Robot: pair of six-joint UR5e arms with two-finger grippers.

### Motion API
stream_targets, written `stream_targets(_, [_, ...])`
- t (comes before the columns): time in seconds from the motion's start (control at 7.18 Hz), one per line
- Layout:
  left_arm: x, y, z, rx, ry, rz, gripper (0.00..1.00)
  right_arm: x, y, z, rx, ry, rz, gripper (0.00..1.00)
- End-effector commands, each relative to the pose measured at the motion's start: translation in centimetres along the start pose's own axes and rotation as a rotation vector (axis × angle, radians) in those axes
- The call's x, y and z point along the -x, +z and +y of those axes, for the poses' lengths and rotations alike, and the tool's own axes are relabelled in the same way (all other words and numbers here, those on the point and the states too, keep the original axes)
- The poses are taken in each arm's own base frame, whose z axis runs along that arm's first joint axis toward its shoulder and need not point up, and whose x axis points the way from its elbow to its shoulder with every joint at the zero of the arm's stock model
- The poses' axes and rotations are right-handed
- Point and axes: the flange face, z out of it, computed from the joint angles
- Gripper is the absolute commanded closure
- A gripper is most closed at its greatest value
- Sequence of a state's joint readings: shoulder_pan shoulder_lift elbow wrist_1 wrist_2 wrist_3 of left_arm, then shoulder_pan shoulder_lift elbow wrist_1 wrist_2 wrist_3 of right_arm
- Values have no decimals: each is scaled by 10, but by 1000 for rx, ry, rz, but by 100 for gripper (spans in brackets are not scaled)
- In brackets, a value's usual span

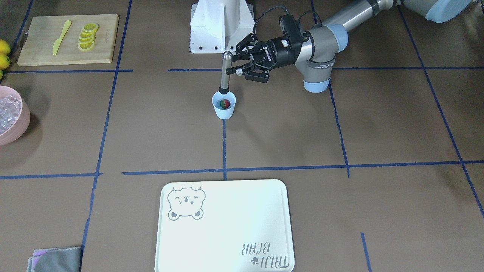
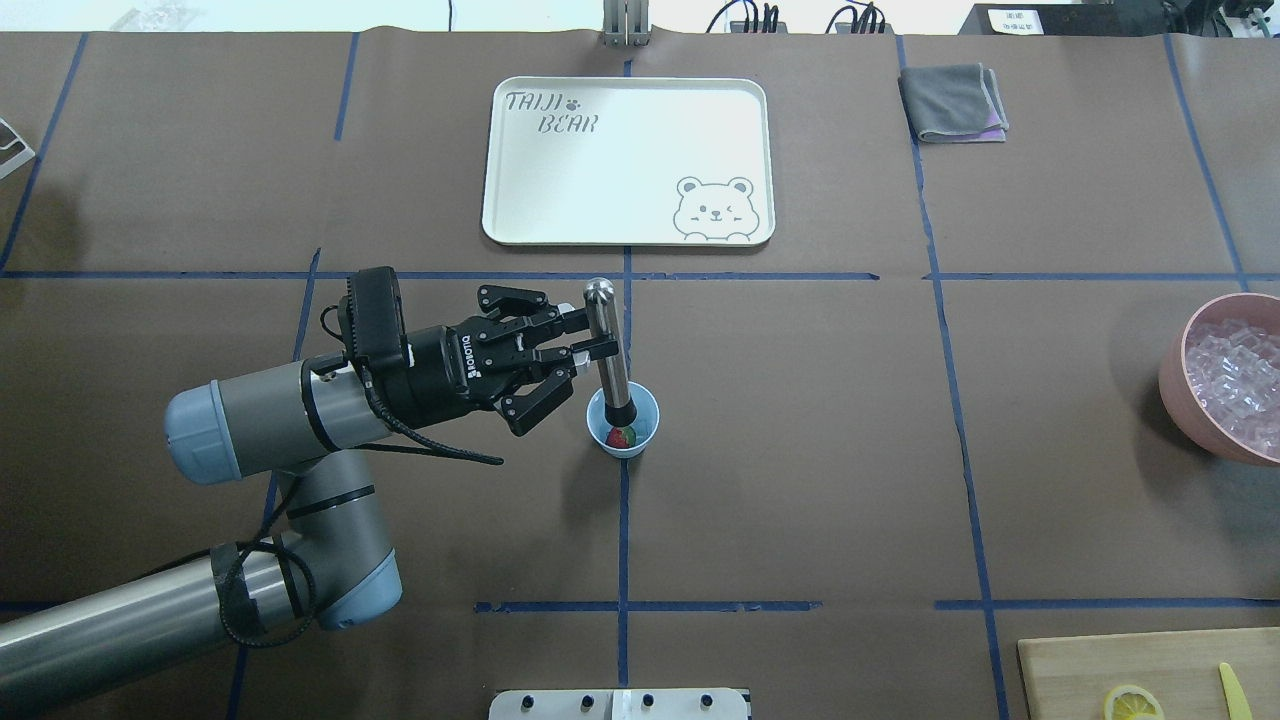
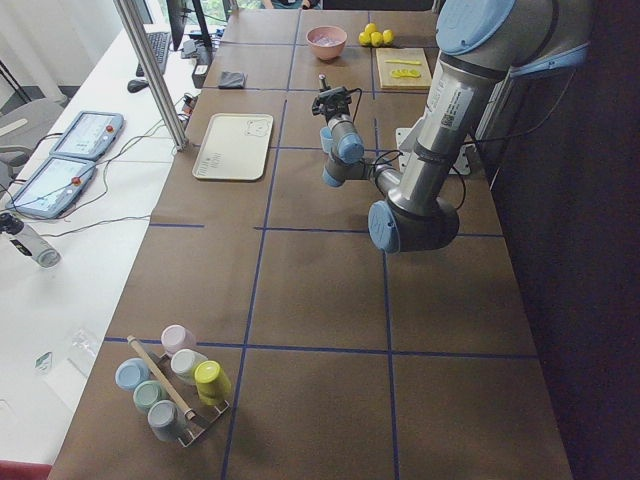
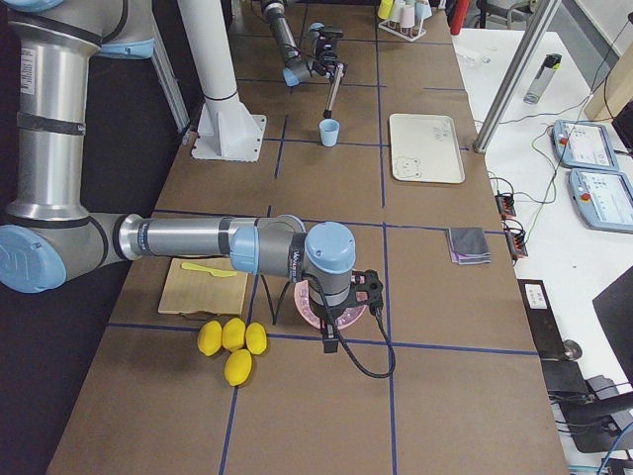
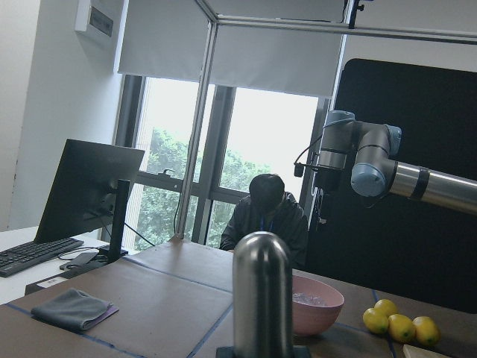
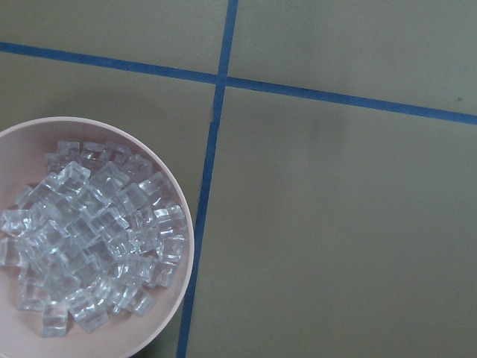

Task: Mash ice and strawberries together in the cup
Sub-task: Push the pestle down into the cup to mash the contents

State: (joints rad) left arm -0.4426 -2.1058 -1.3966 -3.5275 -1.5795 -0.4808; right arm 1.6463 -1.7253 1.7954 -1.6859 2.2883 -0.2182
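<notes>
The pale-blue cup [image 1: 224, 110] stands near the table's middle, also in the overhead view [image 2: 649, 414]. One red strawberry [image 1: 225, 103] lies inside it [image 2: 620, 437]. My left gripper [image 1: 233, 64] is shut on a steel muddler [image 1: 225, 73], whose dark tip hovers just above the cup; overhead the gripper [image 2: 598, 346] holds the muddler [image 2: 608, 360] near its top. The ice [image 2: 1235, 372] is heaped in a pink bowl [image 2: 1176, 385], directly under the right wrist camera [image 6: 89, 239]. My right gripper [image 4: 329, 332] hovers over that bowl; I cannot tell if it is open or shut.
A white bear tray [image 2: 627, 160] lies beyond the cup. A grey cloth [image 2: 952, 102] is at the far right. A cutting board [image 1: 68, 39] holds lemon slices and a yellow knife, with whole lemons [image 4: 232, 341] beside it. The robot base [image 1: 221, 26] stands behind the cup.
</notes>
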Motion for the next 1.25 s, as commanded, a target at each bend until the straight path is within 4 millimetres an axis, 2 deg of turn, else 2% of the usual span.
stream_targets(0.0, [1, 5, 25, 11, -16, -66, 100, 1, -1, 1, -1, -3, 1, 1])
stream_targets(0.42, [5, 1, 42, 39, -17, -88, 100, -1, 1, 4, 3, 2, 1, 1])
stream_targets(0.56, [1, 0, 55, 59, -26, -88, 100, -1, 2, 4, 5, 2, 2, 1])
stream_targets(0.84, [-3, 1, 65, 75, -16, -92, 100, -2, 3, 5, 7, 3, 1, 1])
stream_targets(1.11, [-5, 4, 63, 70, -6, -86, 100, -2, 3, 5, 6, 6, 1, 1])
